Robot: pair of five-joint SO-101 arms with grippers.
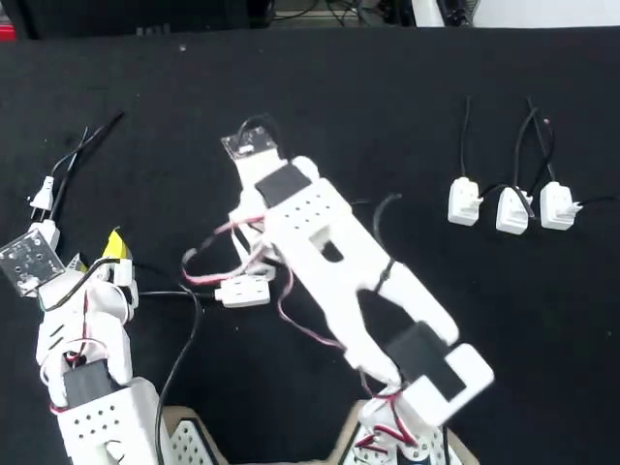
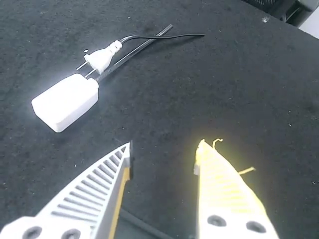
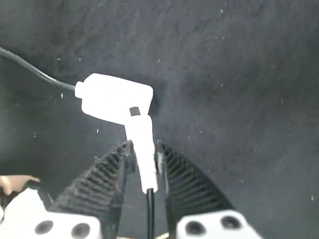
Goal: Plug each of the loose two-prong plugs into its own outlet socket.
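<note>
My right end effector [image 3: 144,147] was clamped on a white plug [image 3: 141,130], one finger on each side of its body, with the plug's black cord [image 3: 149,209] running back between the fingers. The plug's front end met the side of a white socket block [image 3: 112,97] lying on the black worktop [image 1: 387,87] around the middle, toward the near edge. A dark cable [image 3: 35,72] left that block's other end.

My left end effector [image 2: 164,147] hung above the worktop close to the left edge, its fingers apart with bare cloth between them. Just beyond it lay a second socket block [image 2: 65,102] and a loose plug [image 2: 102,57]. The plug's prongs pointed at the block and reached its edge. I could not tell whether they had gone in. Its thin cord crossed over another dark lead behind it.

Toward the right edge, three more white blocks [image 1: 464,201] [image 1: 511,210] [image 1: 558,205] sat in a row, each with a dark cord running toward the far edge.
</note>
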